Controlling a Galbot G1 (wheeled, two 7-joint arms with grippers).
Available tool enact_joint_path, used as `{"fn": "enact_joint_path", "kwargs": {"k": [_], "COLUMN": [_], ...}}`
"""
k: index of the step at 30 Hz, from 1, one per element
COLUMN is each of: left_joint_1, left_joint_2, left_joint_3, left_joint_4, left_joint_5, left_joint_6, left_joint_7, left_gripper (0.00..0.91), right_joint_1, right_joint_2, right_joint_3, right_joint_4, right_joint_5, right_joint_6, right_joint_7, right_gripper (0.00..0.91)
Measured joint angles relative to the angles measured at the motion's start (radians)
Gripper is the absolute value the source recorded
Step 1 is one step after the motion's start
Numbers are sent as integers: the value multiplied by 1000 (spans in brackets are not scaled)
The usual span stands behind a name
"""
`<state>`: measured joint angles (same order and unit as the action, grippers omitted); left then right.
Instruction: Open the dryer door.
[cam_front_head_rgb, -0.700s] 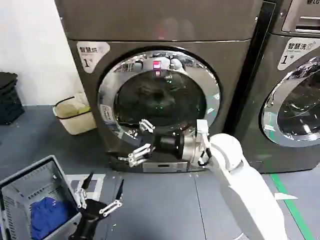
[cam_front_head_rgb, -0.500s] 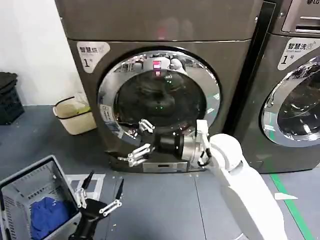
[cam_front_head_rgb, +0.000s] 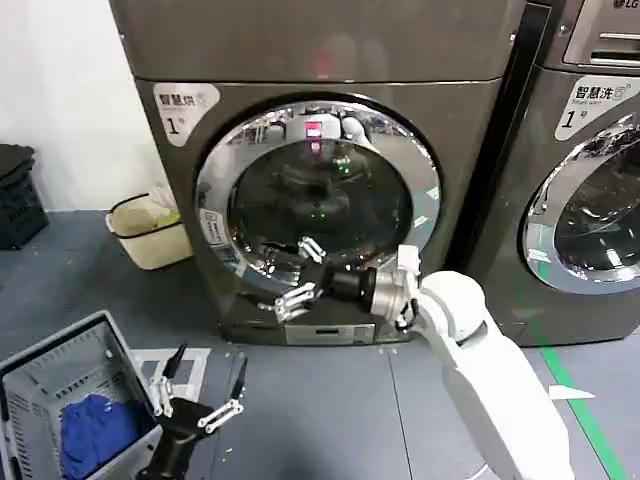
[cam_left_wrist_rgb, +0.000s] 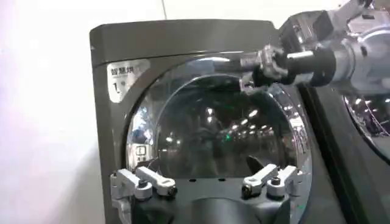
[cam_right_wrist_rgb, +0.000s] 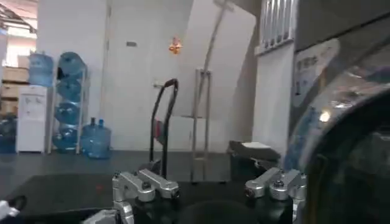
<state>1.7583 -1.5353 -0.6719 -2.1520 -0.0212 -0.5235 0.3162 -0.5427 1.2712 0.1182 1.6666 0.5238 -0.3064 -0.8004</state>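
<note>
The right gripper (cam_front_head_rgb: 297, 272) has its fingers spread wide, in the air in front of the lower chrome rim of the dryer door (cam_front_head_rgb: 318, 205), which looks shut. The left gripper (cam_front_head_rgb: 197, 385), also wide, hangs low near the floor, well apart.

The dryer (cam_front_head_rgb: 330, 180) carries a silver label (cam_front_head_rgb: 185, 105) at its upper left corner: Chinese characters too small to make out, and below them a large "1". The neighbouring machine (cam_front_head_rgb: 590, 200) on the right has a like label (cam_front_head_rgb: 597, 100), also with a "1". Small stickers on the dryer door (cam_front_head_rgb: 318, 215) rim are unreadable.
</note>
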Motion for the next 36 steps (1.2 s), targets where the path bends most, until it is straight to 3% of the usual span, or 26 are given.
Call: {"fn": "enact_joint_path", "kwargs": {"k": [10, 36], "left_joint_1": [7, 19], "left_joint_2": [1, -8], "left_joint_3": [-2, -2], "left_joint_4": [-11, -26], "left_joint_5": [-1, 12], "left_joint_6": [0, -1], "left_joint_7": [0, 0], "left_gripper": [907, 907], "right_joint_1": [37, 114], "right_joint_2": [39, 152], "right_joint_3": [-18, -49], "right_joint_4": [-104, -310], "right_joint_5": [-33, -98], "right_joint_6": [49, 85], "right_joint_7": [8, 22], "right_gripper": [907, 907]}}
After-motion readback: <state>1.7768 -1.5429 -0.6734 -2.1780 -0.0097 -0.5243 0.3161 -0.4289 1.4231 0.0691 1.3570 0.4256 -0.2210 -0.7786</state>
